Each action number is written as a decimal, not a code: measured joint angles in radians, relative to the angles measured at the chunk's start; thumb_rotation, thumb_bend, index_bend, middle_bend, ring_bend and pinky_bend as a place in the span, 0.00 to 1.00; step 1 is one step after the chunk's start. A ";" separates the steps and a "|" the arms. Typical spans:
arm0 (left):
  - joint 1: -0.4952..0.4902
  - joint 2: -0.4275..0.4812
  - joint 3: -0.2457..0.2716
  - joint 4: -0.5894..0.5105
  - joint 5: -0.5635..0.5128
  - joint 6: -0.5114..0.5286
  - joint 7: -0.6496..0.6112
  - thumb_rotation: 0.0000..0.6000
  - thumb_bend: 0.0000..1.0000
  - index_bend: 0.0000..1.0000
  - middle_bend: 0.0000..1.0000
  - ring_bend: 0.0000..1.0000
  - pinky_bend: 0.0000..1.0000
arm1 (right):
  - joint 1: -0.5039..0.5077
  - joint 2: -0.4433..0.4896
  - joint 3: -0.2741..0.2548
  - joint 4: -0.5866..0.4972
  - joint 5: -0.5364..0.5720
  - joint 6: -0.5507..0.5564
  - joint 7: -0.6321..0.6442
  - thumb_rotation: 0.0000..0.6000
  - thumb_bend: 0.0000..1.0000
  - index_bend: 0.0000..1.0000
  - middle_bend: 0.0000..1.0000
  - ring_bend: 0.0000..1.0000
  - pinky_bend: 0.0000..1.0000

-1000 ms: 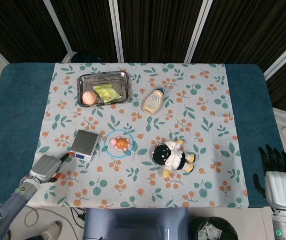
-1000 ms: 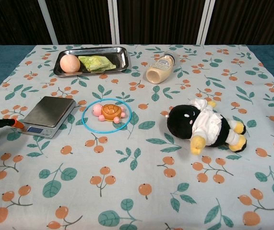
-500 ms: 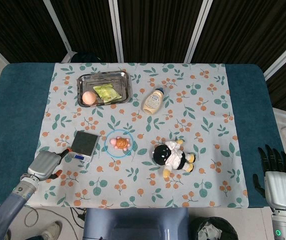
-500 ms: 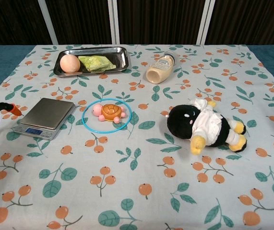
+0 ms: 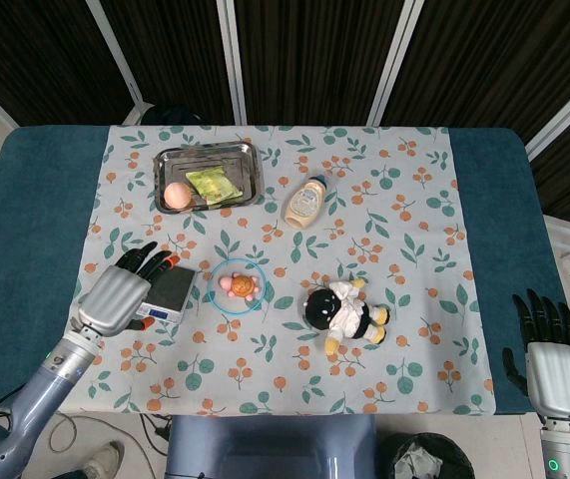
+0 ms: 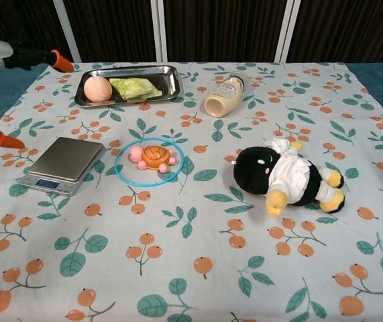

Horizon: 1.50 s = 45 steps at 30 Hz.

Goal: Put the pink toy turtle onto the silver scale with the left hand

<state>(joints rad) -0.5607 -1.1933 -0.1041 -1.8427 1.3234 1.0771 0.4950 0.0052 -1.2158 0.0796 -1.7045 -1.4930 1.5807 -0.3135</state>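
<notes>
The pink toy turtle (image 5: pixel 239 286) (image 6: pixel 152 157), with an orange shell, lies inside a thin blue ring (image 5: pixel 215 297) (image 6: pixel 132 180) near the table's middle. Just left of it sits the silver scale (image 5: pixel 169 289) (image 6: pixel 64 163) with nothing on its plate. My left hand (image 5: pixel 120 293) (image 6: pixel 3 57) hovers raised at the scale's left side, fingers spread and holding nothing; the chest view catches only its orange-tipped fingers at the left edge. My right hand (image 5: pixel 554 359) rests open off the table's right front corner, far from the turtle.
A metal tray (image 5: pixel 243 153) (image 6: pixel 171 75) at the back holds an egg (image 5: pixel 176 195) (image 6: pixel 97 88) and a green packet (image 5: pixel 213 185). A cream bottle (image 5: pixel 303 203) (image 6: pixel 223 98) lies behind the ring. A black and white plush (image 5: pixel 345 312) (image 6: pixel 288 176) lies to the right.
My left hand has lifted from the table's front left edge and moved forward to the scale's left side, its fingers spreading. The turtle, scale and right hand have stayed put.
</notes>
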 measured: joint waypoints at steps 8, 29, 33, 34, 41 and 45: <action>-0.137 -0.092 -0.085 -0.014 -0.236 -0.053 0.235 1.00 0.04 0.13 0.18 0.08 0.17 | 0.000 0.001 0.001 0.001 0.002 0.001 0.002 1.00 0.50 0.01 0.00 0.01 0.00; -0.372 -0.439 -0.079 0.243 -0.544 -0.082 0.463 1.00 0.07 0.18 0.27 0.16 0.20 | 0.002 0.004 0.006 0.008 0.016 -0.007 0.013 1.00 0.50 0.01 0.00 0.01 0.00; -0.391 -0.477 -0.071 0.288 -0.550 -0.087 0.465 1.00 0.09 0.19 0.28 0.17 0.20 | 0.003 0.004 0.006 0.010 0.019 -0.010 0.013 1.00 0.50 0.01 0.00 0.01 0.00; -0.394 -0.483 -0.069 0.297 -0.551 -0.087 0.465 1.00 0.09 0.20 0.28 0.17 0.20 | 0.003 0.004 0.007 0.011 0.021 -0.012 0.014 1.00 0.50 0.01 0.00 0.01 0.00; -0.418 -0.526 -0.058 0.365 -0.573 -0.099 0.473 1.00 0.11 0.24 0.30 0.17 0.20 | 0.005 0.004 0.009 0.013 0.026 -0.015 0.017 1.00 0.50 0.01 0.00 0.01 0.00; -0.433 -0.549 -0.051 0.397 -0.575 -0.113 0.469 1.00 0.13 0.28 0.36 0.21 0.22 | 0.005 0.005 0.010 0.014 0.030 -0.015 0.017 1.00 0.50 0.01 0.00 0.01 0.00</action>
<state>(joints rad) -0.9934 -1.7428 -0.1552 -1.4457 0.7487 0.9640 0.9637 0.0100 -1.2113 0.0899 -1.6905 -1.4627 1.5654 -0.2961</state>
